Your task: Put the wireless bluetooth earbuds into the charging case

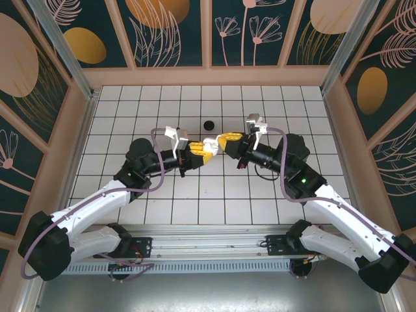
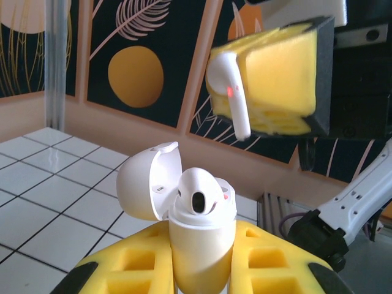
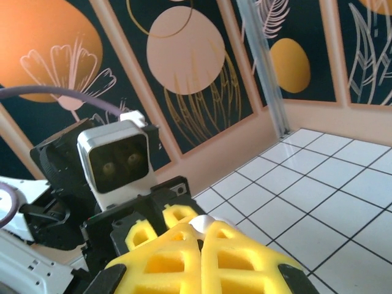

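Observation:
My left gripper (image 2: 203, 228) is shut on a white charging case (image 2: 202, 257) held upright, its lid (image 2: 147, 184) swung open to the left. One white earbud (image 2: 199, 193) sits in the case with its head showing. Above and to the right, a second white earbud (image 2: 229, 92) hangs stem down, pinched by my right gripper's yellow pads (image 2: 282, 73). In the right wrist view the right gripper (image 3: 201, 231) is shut, with that earbud's white head (image 3: 208, 222) poking out at the tips. From above, the left gripper (image 1: 208, 149) and right gripper (image 1: 225, 141) meet mid-table, raised off it.
A small round black object (image 1: 208, 124) lies on the white tiled table (image 1: 130, 110) just beyond the two grippers. Pink-framed patterned walls (image 1: 208, 71) close in the back and both sides. The left wrist's camera housing (image 3: 116, 160) faces the right gripper at close range.

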Motion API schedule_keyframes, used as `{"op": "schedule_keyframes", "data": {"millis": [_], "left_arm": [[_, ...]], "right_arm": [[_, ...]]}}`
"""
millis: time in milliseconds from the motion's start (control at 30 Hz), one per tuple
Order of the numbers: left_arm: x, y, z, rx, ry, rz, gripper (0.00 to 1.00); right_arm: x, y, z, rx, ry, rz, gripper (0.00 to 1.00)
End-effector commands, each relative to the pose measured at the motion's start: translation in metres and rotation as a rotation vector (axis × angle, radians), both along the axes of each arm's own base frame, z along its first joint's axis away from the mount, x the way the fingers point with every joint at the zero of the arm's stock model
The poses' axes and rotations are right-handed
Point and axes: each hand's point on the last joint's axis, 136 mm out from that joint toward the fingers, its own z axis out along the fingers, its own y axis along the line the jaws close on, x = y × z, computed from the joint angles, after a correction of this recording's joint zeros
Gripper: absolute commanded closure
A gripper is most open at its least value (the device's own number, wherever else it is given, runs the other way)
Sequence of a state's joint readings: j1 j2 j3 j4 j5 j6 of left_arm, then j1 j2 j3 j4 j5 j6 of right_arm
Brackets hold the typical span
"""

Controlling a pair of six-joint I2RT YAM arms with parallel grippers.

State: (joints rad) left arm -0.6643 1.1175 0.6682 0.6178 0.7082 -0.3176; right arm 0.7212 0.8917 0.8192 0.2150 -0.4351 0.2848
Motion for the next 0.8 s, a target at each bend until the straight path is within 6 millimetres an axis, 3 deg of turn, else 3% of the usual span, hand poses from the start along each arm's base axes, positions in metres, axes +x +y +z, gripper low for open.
{"op": "schedule_keyframes", "data": {"millis": [0,533,767], "left_arm": [[-0.011,0.001,0.035,-0.084,-0.059,-0.048,1.00],[-0.013,0.002,0.048,-0.140,-0.035,-0.065,1.00],[-0.012,0.000,0.046,-0.137,-0.025,-0.070,1.00]], "right_arm": [[-0.011,0.004,0.019,0.043,-0.094,0.052,0.96],[-0.009,0.007,0.017,0.067,-0.124,0.025,0.96],[-0.004,0.007,0.018,0.077,-0.127,-0.008,0.96]]}}
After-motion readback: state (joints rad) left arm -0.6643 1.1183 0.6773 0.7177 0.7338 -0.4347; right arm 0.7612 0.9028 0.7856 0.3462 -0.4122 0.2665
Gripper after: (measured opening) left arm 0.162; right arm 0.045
